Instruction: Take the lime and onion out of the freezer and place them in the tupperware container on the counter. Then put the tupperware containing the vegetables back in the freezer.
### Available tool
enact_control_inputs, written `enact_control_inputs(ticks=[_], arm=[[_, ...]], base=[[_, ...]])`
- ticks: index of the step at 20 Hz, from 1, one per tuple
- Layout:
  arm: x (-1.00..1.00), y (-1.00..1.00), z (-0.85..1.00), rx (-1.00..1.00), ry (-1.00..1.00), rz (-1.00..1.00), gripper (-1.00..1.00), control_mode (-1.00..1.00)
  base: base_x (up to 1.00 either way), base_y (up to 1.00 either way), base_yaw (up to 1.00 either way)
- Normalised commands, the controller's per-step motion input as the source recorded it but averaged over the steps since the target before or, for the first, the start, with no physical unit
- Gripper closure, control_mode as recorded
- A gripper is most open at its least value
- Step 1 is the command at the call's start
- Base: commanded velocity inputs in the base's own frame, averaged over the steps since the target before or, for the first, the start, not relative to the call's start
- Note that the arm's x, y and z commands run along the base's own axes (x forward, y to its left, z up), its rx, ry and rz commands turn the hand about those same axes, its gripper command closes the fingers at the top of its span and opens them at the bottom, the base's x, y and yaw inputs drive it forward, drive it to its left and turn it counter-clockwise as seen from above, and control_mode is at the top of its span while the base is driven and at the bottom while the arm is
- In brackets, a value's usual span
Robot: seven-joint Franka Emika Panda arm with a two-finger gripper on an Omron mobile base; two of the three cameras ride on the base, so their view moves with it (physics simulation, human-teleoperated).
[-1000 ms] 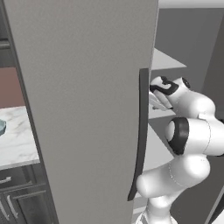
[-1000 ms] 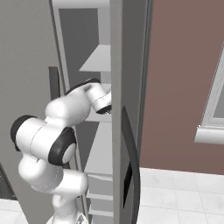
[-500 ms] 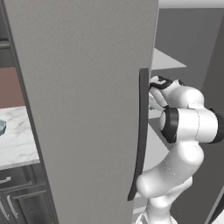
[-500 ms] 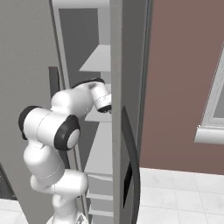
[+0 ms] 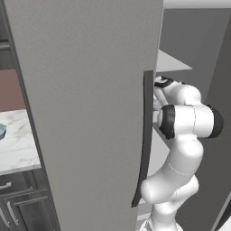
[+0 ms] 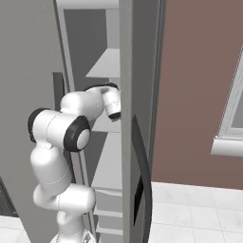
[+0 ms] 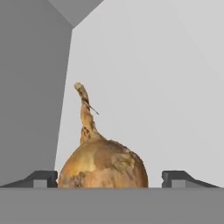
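In the left base view, the tall grey freezer's speckled door [image 5: 85, 113] partly hides the white arm's hand; the rest of the arm shows past its dark curved handle [image 5: 143, 135]. At that view's left edge, the pale blue-grey translucent tupperware container [image 5: 2, 131] is cut off, just a sliver above the white marble counter [image 5: 16, 149]. In the hand view, the brown-gold onion [image 7: 103, 166] is hidden below by the grey band, and whether the dark fingertips [image 7: 41, 178] touch it cannot be told.

The jaws stand wide apart, with the brown-gold papery round onion [image 7: 102, 164] between them and a clear gap only on the right. Behind it lies the pale grey freezer shelf [image 7: 148, 78].
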Motion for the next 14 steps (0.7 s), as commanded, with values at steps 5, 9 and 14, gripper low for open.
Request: enact_control_inputs(ticks=[5,9,14], arm=[[0.18,0.0,-0.17,0.01,0.0,0.0,-1.0,-1.0],[-0.19,0.18,-0.3,0.0,0.0,0.03,1.0,-1.0],[-0.22,0.25,-0.33,0.0,0.0,0.06,1.0,-1.0]], base=[[0.0,0.0,0.0],[0.0,0.0,0.0],[0.0,0.0,0.0]])
